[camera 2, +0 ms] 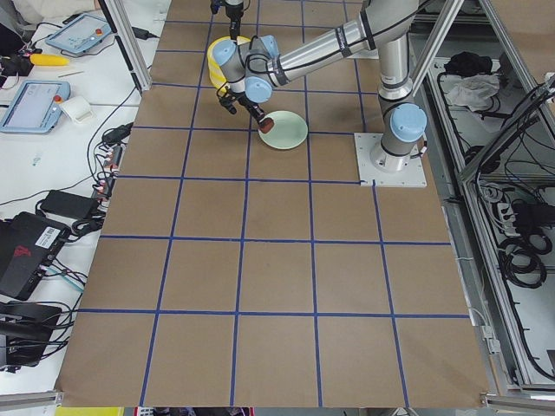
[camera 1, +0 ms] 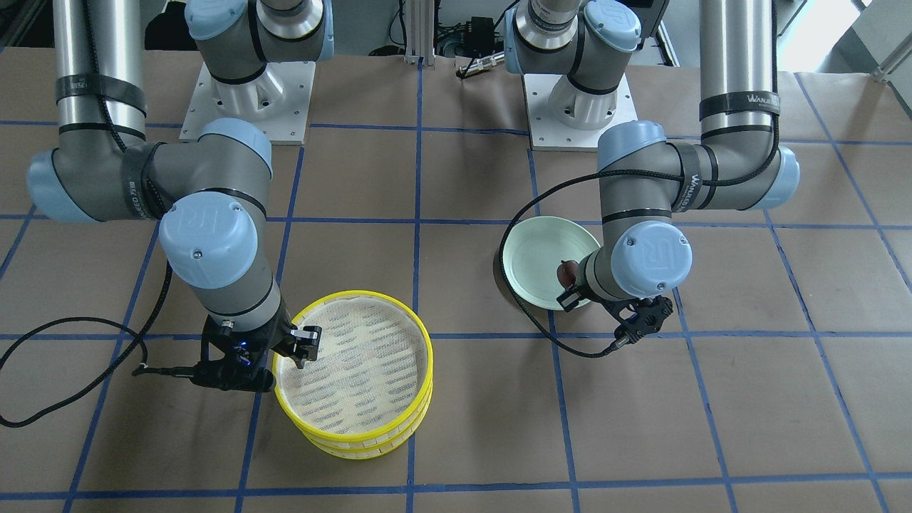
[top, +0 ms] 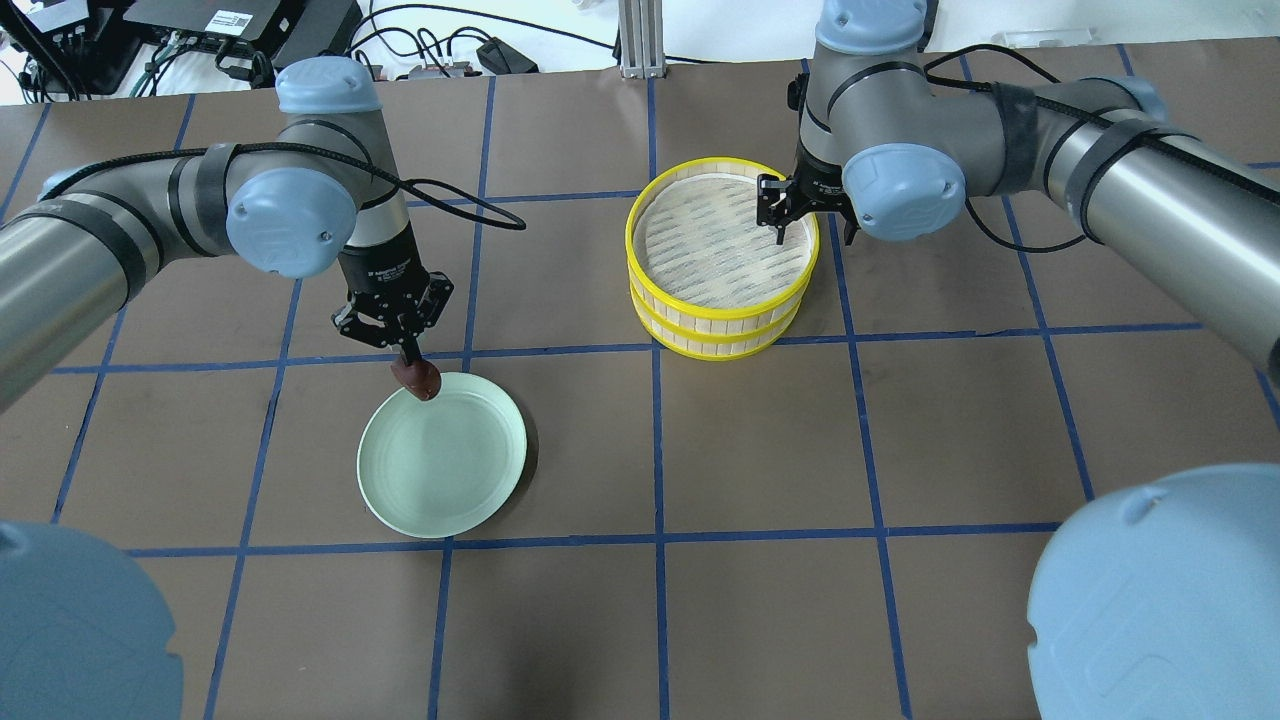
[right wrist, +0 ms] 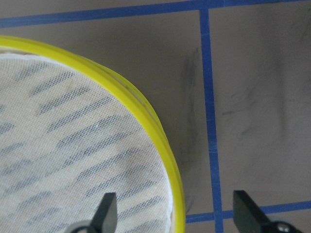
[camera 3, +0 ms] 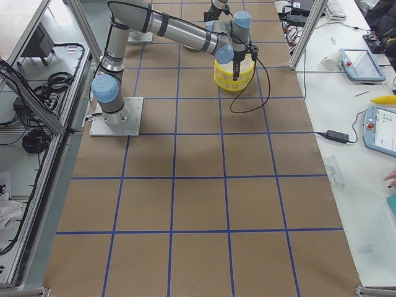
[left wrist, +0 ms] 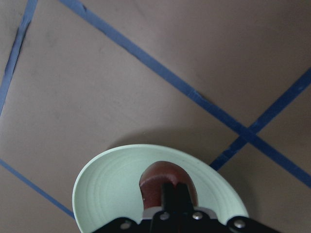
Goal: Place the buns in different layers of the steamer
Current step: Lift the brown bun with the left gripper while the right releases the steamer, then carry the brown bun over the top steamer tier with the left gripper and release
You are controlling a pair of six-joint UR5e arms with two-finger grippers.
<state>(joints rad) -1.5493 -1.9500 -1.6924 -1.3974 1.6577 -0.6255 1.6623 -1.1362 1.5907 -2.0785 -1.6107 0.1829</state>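
Left hand [top: 409,360] tilted, pinching brown bun [top: 418,379]

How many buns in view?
1: a brown bun, held by the left gripper at the green plate's rim. Another may be hidden in the lower steamer layer.

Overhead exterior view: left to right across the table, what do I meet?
Pale green plate → stacked steamer trays. Omitted as overlapping: left end effector with brown bun at the plate's rim, right end effector at the trays' rim.

A robotics lab is indicated by the brown paper-covered, blue-taped counter [camera 2: 277,260], with grey tablet-like control pendants [camera 3: 357,64] and black electronics boxes [camera 2: 30,251] beside it.
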